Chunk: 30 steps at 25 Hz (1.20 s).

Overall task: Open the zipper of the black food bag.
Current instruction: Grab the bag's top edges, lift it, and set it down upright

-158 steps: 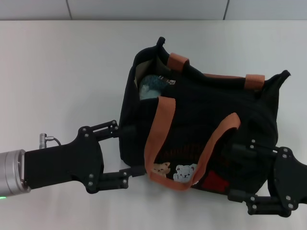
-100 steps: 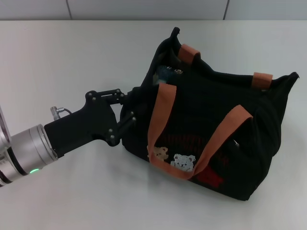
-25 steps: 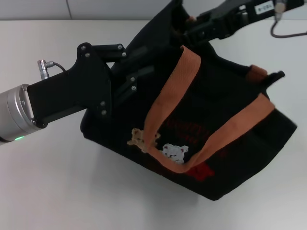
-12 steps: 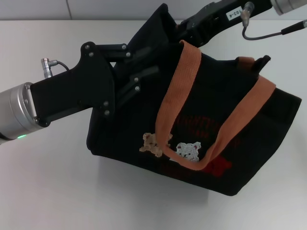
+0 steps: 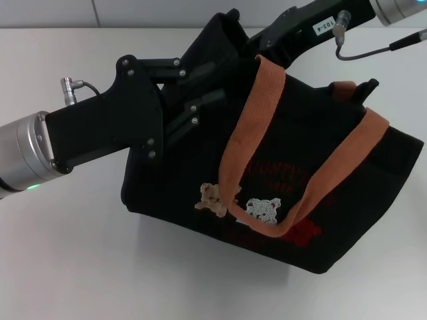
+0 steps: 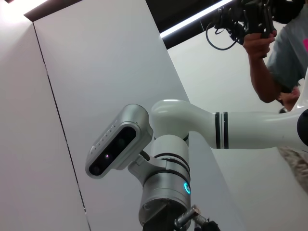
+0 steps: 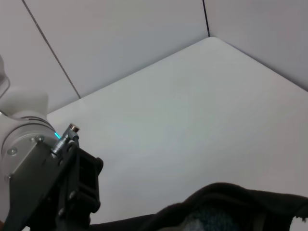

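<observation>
My left gripper [image 5: 200, 100], at centre left of the head view, pinches the left end of the black food bag [image 5: 267, 180], which fills the middle and right, tilted. My right gripper [image 5: 257, 43] meets the bag's top rim at upper centre; I cannot tell its state, and the zipper is indistinguishable there.

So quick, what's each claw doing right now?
Left gripper: jaws shut on the black food bag's end.
Right gripper: at the bag's top rim; cannot be told.
</observation>
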{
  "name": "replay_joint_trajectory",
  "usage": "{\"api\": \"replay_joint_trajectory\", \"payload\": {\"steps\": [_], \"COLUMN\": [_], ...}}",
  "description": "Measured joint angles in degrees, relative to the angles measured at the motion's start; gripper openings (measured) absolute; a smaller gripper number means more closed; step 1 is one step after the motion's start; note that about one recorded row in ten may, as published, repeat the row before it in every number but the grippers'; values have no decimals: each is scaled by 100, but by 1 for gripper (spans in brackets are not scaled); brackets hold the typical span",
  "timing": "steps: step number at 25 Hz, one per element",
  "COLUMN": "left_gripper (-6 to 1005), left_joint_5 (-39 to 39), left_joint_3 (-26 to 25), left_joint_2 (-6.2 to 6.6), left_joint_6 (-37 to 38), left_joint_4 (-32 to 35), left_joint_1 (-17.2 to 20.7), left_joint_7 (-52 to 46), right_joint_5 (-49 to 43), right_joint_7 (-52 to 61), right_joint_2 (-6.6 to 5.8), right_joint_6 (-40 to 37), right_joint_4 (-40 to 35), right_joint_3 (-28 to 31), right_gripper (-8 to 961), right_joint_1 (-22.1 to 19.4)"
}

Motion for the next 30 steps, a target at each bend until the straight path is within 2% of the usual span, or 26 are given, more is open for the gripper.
{"api": "replay_joint_trajectory", "payload": {"steps": [6,11,18,23,30], "left_gripper": [211,212,212,212,205], "left_joint_5": [1,1,1,1,2], "left_joint_3": [-1,-21,-40,-32,-26], "left_joint_2": [0,0,0,0,0], "left_joint_6": [-3,-4,-14,-34,-35], "left_joint_4": [-17,-22,-30,-30,-29], "left_joint_1": [19,38,51,31,17], "left_joint_7": [0,0,0,0,0], "right_joint_5": [179,722,1161,1189,1385], "right_joint_7": [-74,-157,-301,-318,-197], "right_joint_2": [1,-17,-111,-140,-175], "right_joint_6": [11,-8,-123,-192,-177], "right_joint_4": [-139,-168,-133,36,475], "right_joint_3": [110,493,796,960,1059], "right_gripper": [138,57,24,0,65], "right_joint_1": [-204,-466,-836,-879,-808]}}
